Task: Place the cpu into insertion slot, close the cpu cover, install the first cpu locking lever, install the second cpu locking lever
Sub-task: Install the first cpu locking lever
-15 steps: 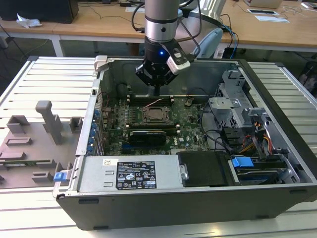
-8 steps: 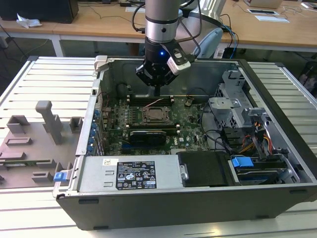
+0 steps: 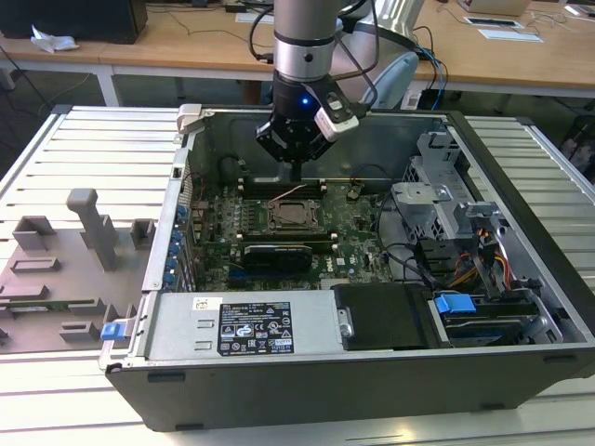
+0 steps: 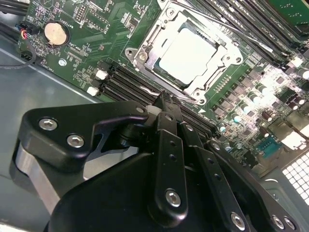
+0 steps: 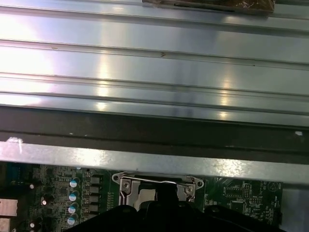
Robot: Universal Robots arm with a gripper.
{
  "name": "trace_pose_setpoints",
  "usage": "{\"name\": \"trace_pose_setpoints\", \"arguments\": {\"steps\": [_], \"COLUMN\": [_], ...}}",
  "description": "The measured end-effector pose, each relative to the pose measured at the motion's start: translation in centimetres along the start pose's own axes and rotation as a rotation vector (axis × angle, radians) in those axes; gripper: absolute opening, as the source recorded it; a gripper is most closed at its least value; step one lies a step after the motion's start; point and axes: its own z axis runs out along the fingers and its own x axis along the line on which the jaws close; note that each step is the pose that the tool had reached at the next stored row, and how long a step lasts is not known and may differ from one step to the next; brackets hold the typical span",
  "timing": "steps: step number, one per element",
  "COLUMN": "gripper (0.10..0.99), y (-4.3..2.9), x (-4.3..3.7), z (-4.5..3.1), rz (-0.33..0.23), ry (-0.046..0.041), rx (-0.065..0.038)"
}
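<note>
Since the cpu [image 4: 188,54] already lies flat inside the slot [image 4: 139,56], with the cover [image 4: 150,35] lying down over its edges, I judge that the delicate thing here is the thin wire lever [image 4: 207,18] on the slot's side next to the gripper [image 4: 163,102]. It looks stiff, springy and rather slippery, so its free end seems the best hold. The cpu itself is light but fragile. The gripper hangs just beside the slot's edge, fingers together, holding nothing.

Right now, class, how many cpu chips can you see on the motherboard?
1. The cpu lies in the insertion slot near the board's middle; the gripper covers some board, so another could be hidden.
</note>
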Motion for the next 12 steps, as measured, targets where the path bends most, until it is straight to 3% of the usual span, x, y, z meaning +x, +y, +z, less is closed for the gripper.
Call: {"name": "trace_pose_setpoints", "arguments": {"steps": [7, 12], "gripper": [0.106, 0.106], "y": [0.01, 0.14], "x": [0.06, 1.15], "z": [0.66, 1.52], "rz": [0.0, 0.0], "ry": [0.0003, 0.0004], "rx": [0.0, 0.0]}}
